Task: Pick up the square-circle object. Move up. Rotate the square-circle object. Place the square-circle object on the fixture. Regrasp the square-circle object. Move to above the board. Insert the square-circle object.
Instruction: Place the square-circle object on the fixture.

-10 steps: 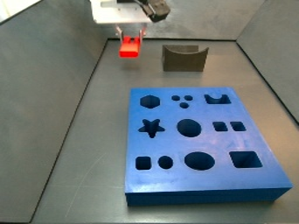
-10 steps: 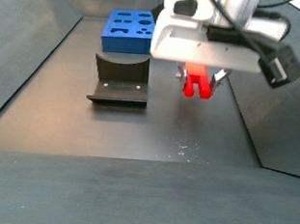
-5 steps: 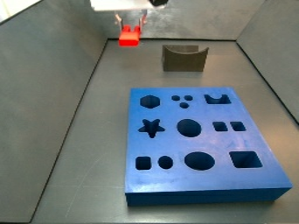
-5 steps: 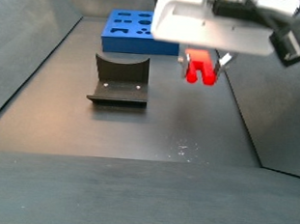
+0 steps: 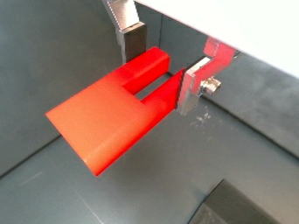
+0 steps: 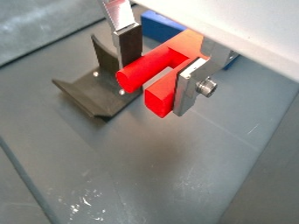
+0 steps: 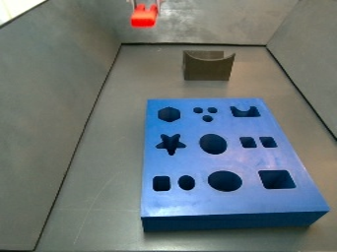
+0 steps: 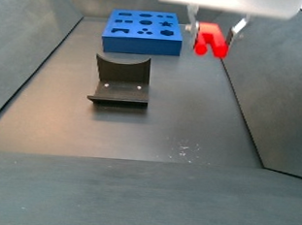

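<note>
My gripper [image 5: 162,63] is shut on the square-circle object [image 5: 114,115], a bright red block with two prongs at one end. The silver fingers [image 6: 188,85] press its sides in both wrist views. The red piece [image 8: 211,39] hangs high above the floor, right of the fixture [image 8: 121,80] in a side view. In a side view only the red piece [image 7: 145,15] shows at the top edge, left of and behind the fixture [image 7: 207,65]. The blue board [image 7: 231,162] lies flat on the floor, apart from the gripper.
Grey walls enclose the dark floor [image 7: 93,167] on both sides. The board [image 8: 145,31] lies behind the fixture in a side view. The fixture [image 6: 100,87] and a corner of the board [image 6: 153,41] show below the gripper in a wrist view.
My gripper has risen straight up with the red piece held in it. Its body has left the top of one side view. Fixture and board have not moved.
</note>
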Robot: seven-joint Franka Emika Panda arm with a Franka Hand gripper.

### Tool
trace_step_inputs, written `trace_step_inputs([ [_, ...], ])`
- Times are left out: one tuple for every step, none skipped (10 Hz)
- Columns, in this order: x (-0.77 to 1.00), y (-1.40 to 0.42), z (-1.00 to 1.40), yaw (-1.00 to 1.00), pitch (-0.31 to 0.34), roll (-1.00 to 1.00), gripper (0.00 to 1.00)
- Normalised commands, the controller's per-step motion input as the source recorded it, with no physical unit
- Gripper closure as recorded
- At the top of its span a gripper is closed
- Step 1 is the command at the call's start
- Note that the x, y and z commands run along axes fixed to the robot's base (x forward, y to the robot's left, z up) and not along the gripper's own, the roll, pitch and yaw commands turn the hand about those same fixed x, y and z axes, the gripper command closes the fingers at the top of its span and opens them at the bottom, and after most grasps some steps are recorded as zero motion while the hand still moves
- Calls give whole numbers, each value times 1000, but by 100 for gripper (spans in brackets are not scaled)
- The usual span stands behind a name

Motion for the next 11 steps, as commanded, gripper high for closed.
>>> trace_step_inputs([
  [0, -6, 452, 10, 52, -47, 100],
  [8, -4, 284, 10, 60, -52, 100],
  [1000, -627, -11, -194, 347, -39, 100],
  [1000, -618, -38, -187, 348, -39, 100],
  [1000, -505, -22, -104, 311, -22, 100],
  [1000, -427, -12, -57, 267, -10, 100],
  [1000, -353, -18, -11, 200, 9, 100],
  [1000, -322, -15, 3, 178, 18, 100],
  [1000, -267, -7, 17, 162, 34, 100],
  [1000, -224, -9, 24, 152, 49, 100],
  [1000, -187, -8, 27, 152, 60, 100],
])
